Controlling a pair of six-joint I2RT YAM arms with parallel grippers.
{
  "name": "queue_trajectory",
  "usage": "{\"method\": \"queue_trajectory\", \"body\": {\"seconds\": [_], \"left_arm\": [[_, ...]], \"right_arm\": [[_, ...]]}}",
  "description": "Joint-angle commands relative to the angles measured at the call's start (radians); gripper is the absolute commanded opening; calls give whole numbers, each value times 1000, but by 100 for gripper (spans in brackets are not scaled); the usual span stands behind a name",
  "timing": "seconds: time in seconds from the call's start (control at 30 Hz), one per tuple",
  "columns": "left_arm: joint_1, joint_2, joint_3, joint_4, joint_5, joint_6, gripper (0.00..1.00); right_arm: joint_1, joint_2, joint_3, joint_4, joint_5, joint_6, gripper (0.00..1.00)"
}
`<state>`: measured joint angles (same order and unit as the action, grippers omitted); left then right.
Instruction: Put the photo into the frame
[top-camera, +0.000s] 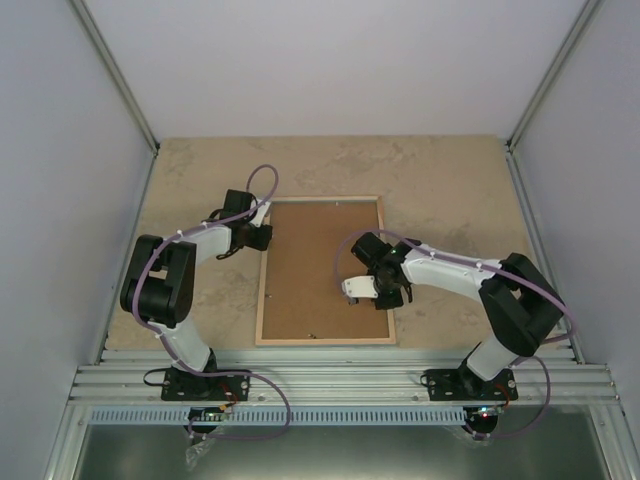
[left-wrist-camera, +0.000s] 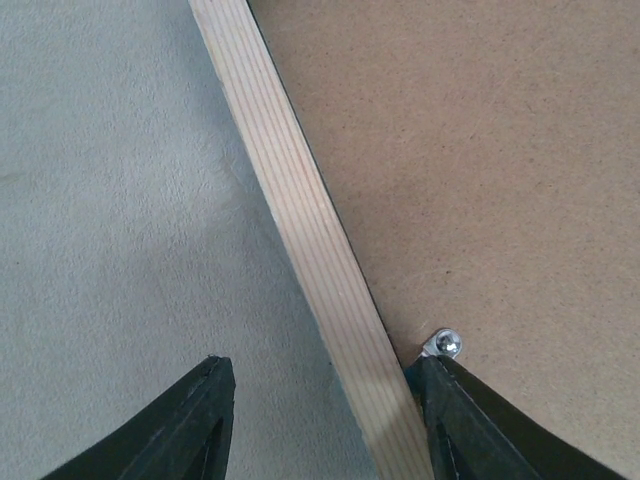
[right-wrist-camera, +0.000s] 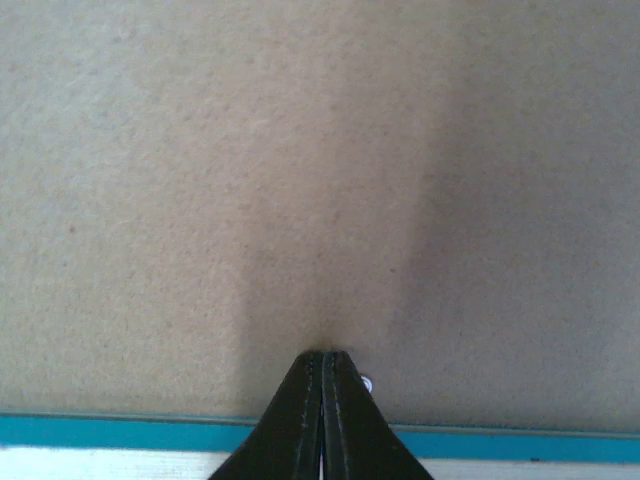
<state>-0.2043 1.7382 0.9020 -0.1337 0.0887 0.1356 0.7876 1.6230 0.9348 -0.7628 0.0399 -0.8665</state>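
The frame (top-camera: 325, 341) lay face down in the middle of the table (top-camera: 200, 170), its long sides running away from the arms and its pale wooden back edges uppermost. Inside the frame sat a brown hardboard backing panel (top-camera: 320, 270), filling the opening from rail to rail. The photo was not visible in any view, and whether it lay beneath the panel could not be told.

In the right wrist view a narrow turquoise strip (right-wrist-camera: 120, 432) of the frame ran between the panel and the wooden edge.

The left gripper (left-wrist-camera: 320, 370) stood at the far part of the frame's left rail with its jaws parted and holding nothing. One finger was over the bare table, clear of the rail. The other was over the panel, just beside a small metal clip (left-wrist-camera: 445, 343) with a screw head, and the wooden rail passed between them.

The right gripper (right-wrist-camera: 323, 355) was at the frame's right side, nearer the arms, with its jaws pressed together and nothing between them. Its tips were at the surface of the panel just inside the right rail, and a small shiny metal fitting (right-wrist-camera: 366, 383) lay close beside them.
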Motion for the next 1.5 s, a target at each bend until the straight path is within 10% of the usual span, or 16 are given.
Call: {"method": "queue_trajectory", "body": {"seconds": [0.0, 0.2, 0.43, 0.6, 1.1, 1.47], "left_arm": [[16, 39, -30, -105, -139, 33, 53], [16, 33, -39, -103, -141, 37, 52], [14, 21, -40, -106, -131, 35, 53], [13, 2, -53, -99, -134, 30, 54], [-12, -376, -123, 14, 239, 230, 76], [-439, -239, -48, 26, 493, 497, 66]], "right_arm": [[-6, 64, -26, -17, 118, 31, 1], [2, -9, 3, 8, 124, 25, 15], [-38, -149, 9, 46, 51, 118, 62], [-198, -241, -17, 71, -31, 284, 70], [-534, 50, 210, -26, -542, 539, 57], [-625, 232, 161, 108, -891, 727, 40]]}}
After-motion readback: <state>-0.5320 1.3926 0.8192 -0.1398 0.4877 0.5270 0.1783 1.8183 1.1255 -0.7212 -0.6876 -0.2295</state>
